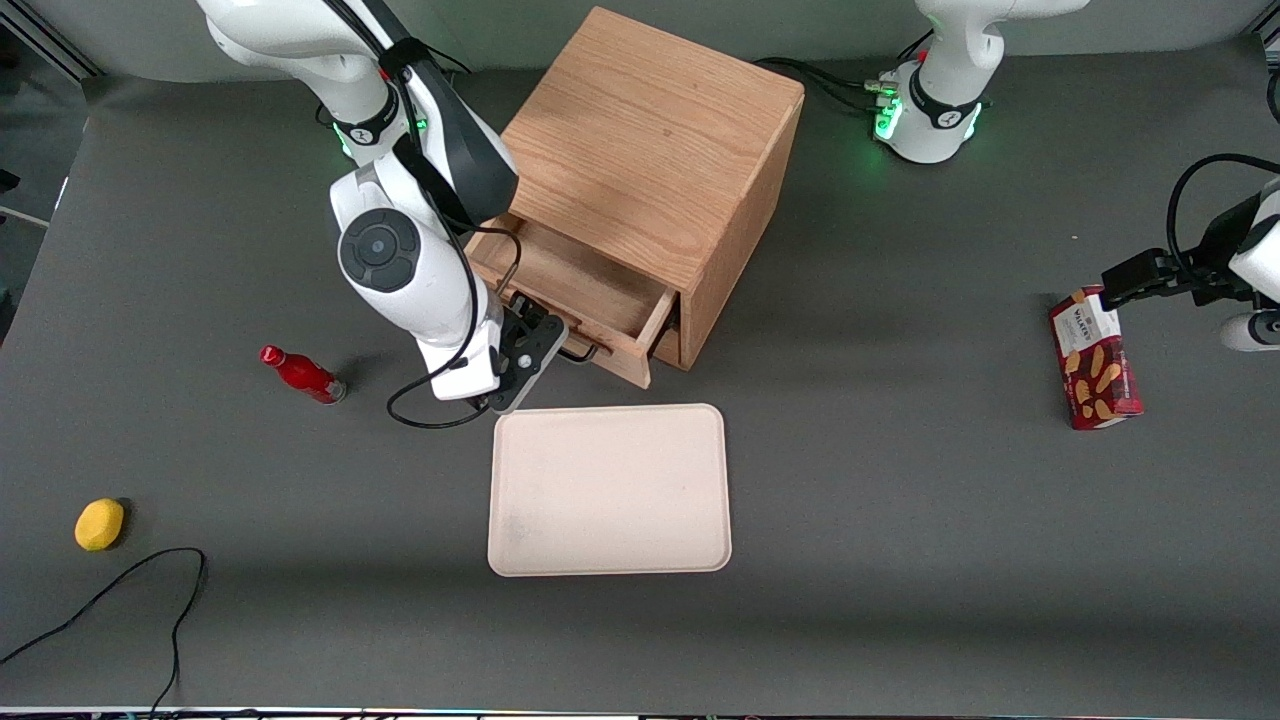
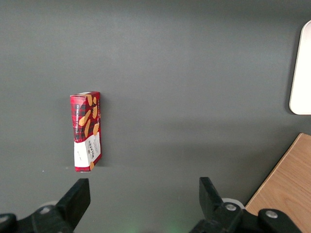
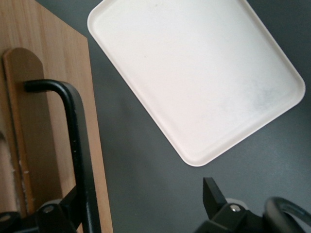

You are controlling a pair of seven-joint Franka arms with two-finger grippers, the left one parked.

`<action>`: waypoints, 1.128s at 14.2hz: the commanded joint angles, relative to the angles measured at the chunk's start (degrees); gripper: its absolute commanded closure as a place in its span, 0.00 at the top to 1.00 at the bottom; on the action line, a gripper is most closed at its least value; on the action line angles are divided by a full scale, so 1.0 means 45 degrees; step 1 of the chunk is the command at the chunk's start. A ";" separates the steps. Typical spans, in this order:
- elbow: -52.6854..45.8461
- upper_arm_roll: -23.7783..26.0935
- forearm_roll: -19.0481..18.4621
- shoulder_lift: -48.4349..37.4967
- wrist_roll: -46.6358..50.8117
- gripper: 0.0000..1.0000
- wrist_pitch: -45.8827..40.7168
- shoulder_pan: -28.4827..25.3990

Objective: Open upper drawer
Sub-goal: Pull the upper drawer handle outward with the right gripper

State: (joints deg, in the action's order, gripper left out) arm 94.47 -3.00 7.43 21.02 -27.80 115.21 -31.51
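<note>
The oak cabinet stands at the middle of the table. Its upper drawer is pulled partway out toward the front camera, and its light-wood inside shows. The thin black wire handle sticks out from the drawer front. My right gripper is at that handle and stands open. The handle bar runs just inside one finger, while the other finger hangs apart over bare table.
A beige tray lies just in front of the drawer, nearer the camera. A red bottle and a yellow fruit lie toward the working arm's end. A red biscuit box lies toward the parked arm's end.
</note>
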 commanded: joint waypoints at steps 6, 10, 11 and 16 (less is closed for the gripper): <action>-0.0895 -0.0094 -0.0205 0.0525 -0.0520 1.00 0.0003 0.0477; -0.1442 -0.0094 -0.0186 0.0934 -0.0774 1.00 0.0003 0.0770; -0.1520 -0.0094 -0.0186 0.1013 -0.0775 1.00 0.0003 0.0791; -0.1755 -0.0094 -0.0108 0.1131 -0.0619 1.00 0.0003 0.0986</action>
State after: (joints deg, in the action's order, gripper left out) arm 88.95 -3.52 7.43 24.88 -30.10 115.41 -27.57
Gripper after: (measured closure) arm 0.000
